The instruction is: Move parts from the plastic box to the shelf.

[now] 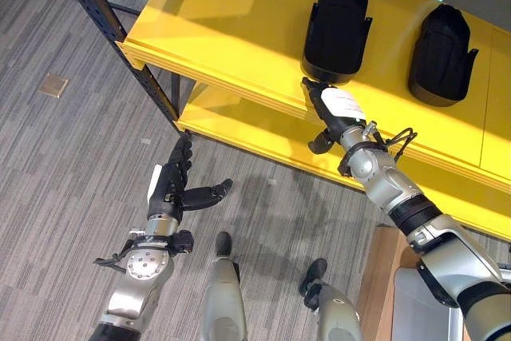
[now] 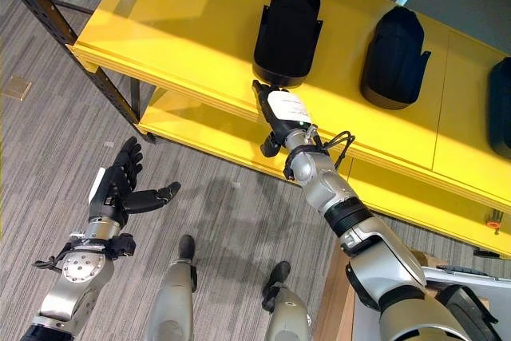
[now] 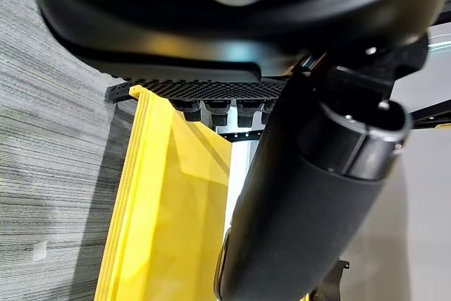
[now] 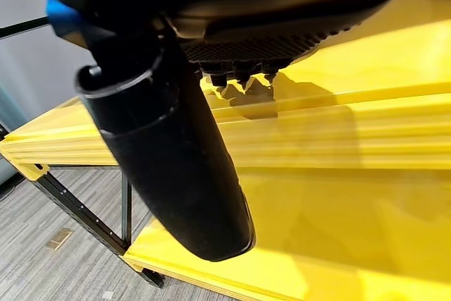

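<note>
Grey striped carpet (image 1: 64, 157) lies beneath and around the left hand (image 1: 170, 187). A square brass-coloured floor plate (image 1: 54, 85) sits in it, well apart from that hand on its outer side. Two small pale scraps (image 1: 146, 140) lie near the hand. A light wooden board (image 1: 375, 277) stands below the right hand (image 1: 334, 116), beside the forearm.

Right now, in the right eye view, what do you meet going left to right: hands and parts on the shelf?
Left hand with straight fingers over the floor → right hand at the shelf's front edge, just below the first black part → second black part → third black part at the view's edge.
</note>
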Tool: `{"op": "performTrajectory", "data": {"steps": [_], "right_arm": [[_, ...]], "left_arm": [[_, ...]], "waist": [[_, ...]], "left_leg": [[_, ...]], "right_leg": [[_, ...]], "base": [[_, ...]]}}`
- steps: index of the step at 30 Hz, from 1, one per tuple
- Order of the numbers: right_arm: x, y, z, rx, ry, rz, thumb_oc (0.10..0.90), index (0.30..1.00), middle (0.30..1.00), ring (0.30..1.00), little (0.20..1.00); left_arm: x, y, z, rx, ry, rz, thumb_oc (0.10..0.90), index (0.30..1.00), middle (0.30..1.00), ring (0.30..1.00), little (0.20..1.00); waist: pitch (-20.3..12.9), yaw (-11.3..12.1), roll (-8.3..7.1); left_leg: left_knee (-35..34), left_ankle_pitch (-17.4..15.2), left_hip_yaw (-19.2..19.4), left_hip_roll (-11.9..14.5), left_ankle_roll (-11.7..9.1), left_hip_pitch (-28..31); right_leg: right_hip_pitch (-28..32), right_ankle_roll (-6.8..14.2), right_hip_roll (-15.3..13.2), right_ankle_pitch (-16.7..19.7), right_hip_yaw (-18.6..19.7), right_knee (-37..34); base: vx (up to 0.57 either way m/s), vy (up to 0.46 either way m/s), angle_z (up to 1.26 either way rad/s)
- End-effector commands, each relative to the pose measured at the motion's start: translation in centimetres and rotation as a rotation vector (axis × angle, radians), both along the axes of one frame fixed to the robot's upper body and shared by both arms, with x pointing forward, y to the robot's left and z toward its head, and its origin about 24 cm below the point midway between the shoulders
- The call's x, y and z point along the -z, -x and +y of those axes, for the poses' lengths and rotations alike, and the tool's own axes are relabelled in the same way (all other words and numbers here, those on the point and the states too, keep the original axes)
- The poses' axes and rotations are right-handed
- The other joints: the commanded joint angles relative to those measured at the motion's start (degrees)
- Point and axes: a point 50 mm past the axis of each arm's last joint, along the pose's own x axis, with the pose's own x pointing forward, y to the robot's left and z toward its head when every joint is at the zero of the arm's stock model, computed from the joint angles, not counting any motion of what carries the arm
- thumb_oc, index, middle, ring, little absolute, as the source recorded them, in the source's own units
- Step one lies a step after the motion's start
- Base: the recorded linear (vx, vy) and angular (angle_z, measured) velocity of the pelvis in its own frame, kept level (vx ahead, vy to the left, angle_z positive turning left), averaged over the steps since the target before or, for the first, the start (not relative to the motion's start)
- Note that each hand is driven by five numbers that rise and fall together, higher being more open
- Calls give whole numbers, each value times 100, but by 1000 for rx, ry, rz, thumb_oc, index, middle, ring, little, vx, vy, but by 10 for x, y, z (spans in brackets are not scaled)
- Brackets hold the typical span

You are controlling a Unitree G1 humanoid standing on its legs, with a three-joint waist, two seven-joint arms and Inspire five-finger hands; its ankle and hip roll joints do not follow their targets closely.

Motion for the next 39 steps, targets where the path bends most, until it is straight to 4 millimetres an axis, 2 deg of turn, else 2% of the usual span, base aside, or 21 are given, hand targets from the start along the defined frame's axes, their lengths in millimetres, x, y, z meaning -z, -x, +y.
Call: {"op": "performTrajectory", "data": {"steps": [1, 8, 26, 39], "right_arm": [[-68, -10, -6, 30, -5, -225, 900, 1000, 1000, 1000, 1000], [-72, -12, -11, 51, 0, -231, 900, 1000, 1000, 1000, 1000], [-97, -12, -21, 82, -18, -301, 900, 1000, 1000, 1000, 1000], [-108, -11, -19, 72, -17, -329, 900, 1000, 1000, 1000, 1000]], "left_arm": [[-44, 0, -8, 81, -16, -234, 900, 1000, 1000, 1000, 1000], [-45, 0, -8, 81, -9, -237, 900, 1000, 1000, 1000, 1000], [-46, 1, -4, 67, 5, -246, 900, 1000, 1000, 1000, 1000], [-46, 1, -4, 70, 11, -246, 900, 1000, 1000, 1000, 1000]], "waist": [[-112, 8, -77], [-103, 17, -51], [-80, 15, 3], [-72, 26, 13]], "left_leg": [[-158, -244, 260, 82, 264, 322], [-152, -242, 246, 84, 262, 302], [-89, -279, 258, 34, 286, 257], [-76, -277, 259, 24, 300, 229]], "right_leg": [[325, 130, -111, -41, 347, 247], [302, 124, -117, -58, 343, 266], [220, 113, -155, -75, 372, 347], [190, 112, -157, -67, 373, 367]], "base": [[0, 0, 0], [0, 0, 0], [0, 0, 0], [0, 0, 0]]}}
